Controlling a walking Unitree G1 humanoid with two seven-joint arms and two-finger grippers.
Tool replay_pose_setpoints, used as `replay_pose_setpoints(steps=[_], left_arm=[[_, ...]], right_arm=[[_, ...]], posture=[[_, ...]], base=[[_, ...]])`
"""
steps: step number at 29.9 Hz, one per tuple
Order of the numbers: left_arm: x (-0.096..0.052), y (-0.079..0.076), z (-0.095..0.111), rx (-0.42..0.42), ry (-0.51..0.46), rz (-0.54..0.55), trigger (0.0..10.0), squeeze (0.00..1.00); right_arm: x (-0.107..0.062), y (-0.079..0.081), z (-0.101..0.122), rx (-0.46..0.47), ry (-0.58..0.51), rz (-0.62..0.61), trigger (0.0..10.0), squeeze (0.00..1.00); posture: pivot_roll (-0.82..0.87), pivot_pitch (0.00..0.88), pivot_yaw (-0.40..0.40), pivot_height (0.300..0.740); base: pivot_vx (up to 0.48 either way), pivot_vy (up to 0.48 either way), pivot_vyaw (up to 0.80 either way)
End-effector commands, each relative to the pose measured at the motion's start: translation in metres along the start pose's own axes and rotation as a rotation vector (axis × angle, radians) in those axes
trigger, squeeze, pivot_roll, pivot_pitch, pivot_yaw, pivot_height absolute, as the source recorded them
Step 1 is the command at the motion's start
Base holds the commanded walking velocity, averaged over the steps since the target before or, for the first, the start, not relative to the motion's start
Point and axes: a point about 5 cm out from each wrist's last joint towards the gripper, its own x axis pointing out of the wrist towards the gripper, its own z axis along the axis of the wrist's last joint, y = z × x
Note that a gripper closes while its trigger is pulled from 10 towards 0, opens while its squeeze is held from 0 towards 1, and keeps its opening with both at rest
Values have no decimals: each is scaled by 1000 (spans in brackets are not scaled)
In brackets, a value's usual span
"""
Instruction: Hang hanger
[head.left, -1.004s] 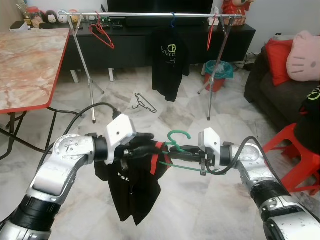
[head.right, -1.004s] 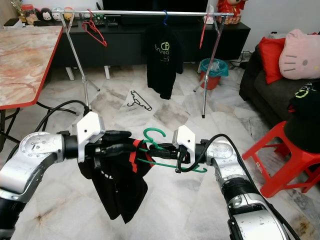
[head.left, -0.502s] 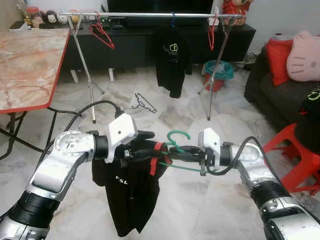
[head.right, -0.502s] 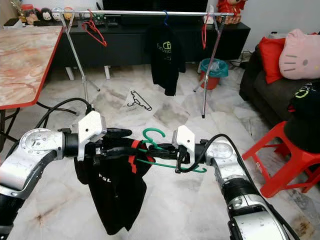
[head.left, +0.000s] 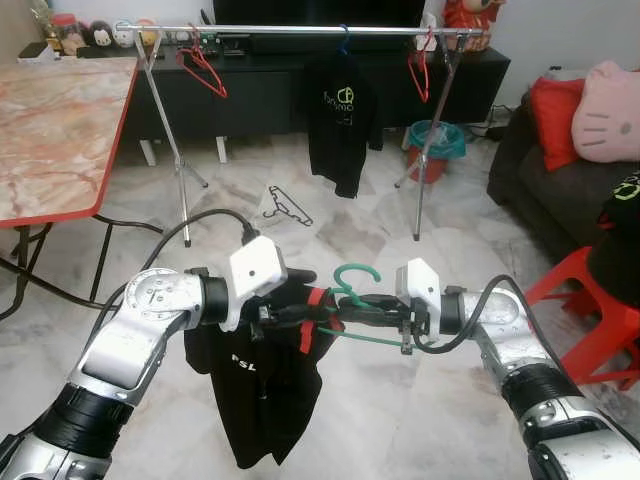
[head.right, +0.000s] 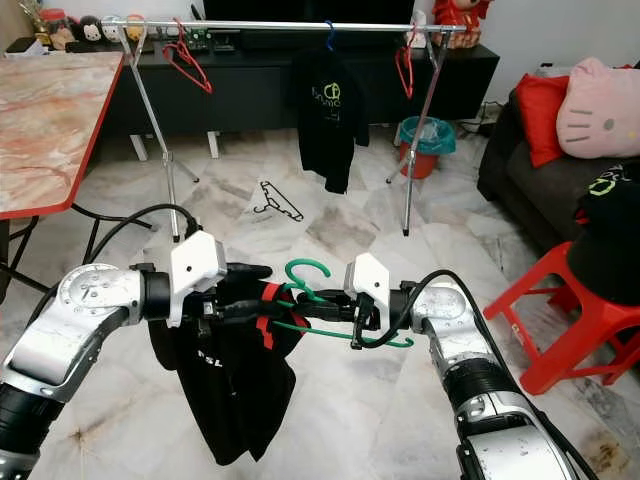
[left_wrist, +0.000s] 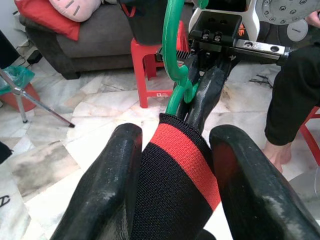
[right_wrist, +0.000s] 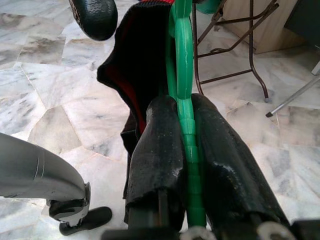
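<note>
Here, green hanger (right_wrist: 186, 115) clenched between the right claw (right_wrist: 187, 150) fingers, left claw (left_wrist: 172, 180) open around the black shirt (head.left: 262, 385) collar.

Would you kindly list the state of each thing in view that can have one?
Green hanger: off the rail, gripped.
Black shirt with red collar: dangling, collar between the open left fingers, hanger's arm going into it.
Right end effector: shut on the green hanger.
Left end effector: open around the shirt's collar.
Clothes rail: standing, one black shirt and red hangers hung.
Black hanger: lying on floor.
</note>
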Motion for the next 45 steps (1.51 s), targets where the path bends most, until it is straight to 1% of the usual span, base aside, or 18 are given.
replay_pose_setpoints(steps=[1,6,7,8,10,11,12,16,17,25,31,39,45], left_arm=[[2,-3,-4,11,34,-25,10000,0],[3,-3,-7,16,43,-24,10000,0],[3,-2,-6,17,40,-12,9686,0],[3,-2,-6,17,40,-12,9686,0],[4,-1,-6,21,43,-5,6549,0],[4,-1,-6,21,43,-5,6549,0],[4,-1,-8,25,53,-7,1922,0],[5,-1,-8,26,55,-7,1922,0],[5,-1,-9,26,55,-7,0,0],[7,-3,-10,31,63,-20,0,0],[7,-3,-10,19,51,-19,0,0],[4,-2,1,-41,-43,-11,0,0],[-2,3,6,-49,-71,9,0,0]], right_arm=[[-1,-4,10,-37,-31,-8,10000,0],[-2,-4,10,-38,-30,-9,10000,0],[-2,-4,10,-38,-30,-10,10000,0],[-2,-4,10,-38,-30,-10,10000,0],[-2,-4,10,-39,-29,-10,10000,0],[-2,-4,10,-39,-29,-10,10000,0],[-2,-4,11,-38,-31,-9,10000,0],[-1,-4,11,-38,-32,-9,10000,0],[-1,-4,11,-37,-32,-9,10000,0],[-2,-3,11,-39,-28,-7,10000,0],[0,-2,10,-36,-29,-2,10000,0],[2,6,-1,-34,24,35,10000,0],[2,10,-7,-35,57,41,10000,0]], posture=[[67,0,-77,736],[65,0,-77,736],[66,0,-77,736],[66,0,-77,736],[66,0,-77,736],[66,0,-77,736],[62,0,-77,736],[62,0,-77,736],[62,0,-77,736],[58,0,-78,736],[60,0,-78,736],[62,0,-76,736],[63,0,-75,736]], base=[[0,0,0],[0,0,0],[0,0,0],[0,0,0],[0,0,0],[0,0,0],[0,0,0],[0,0,0],[0,0,0],[0,0,0],[0,0,0],[0,0,0],[0,0,0]])
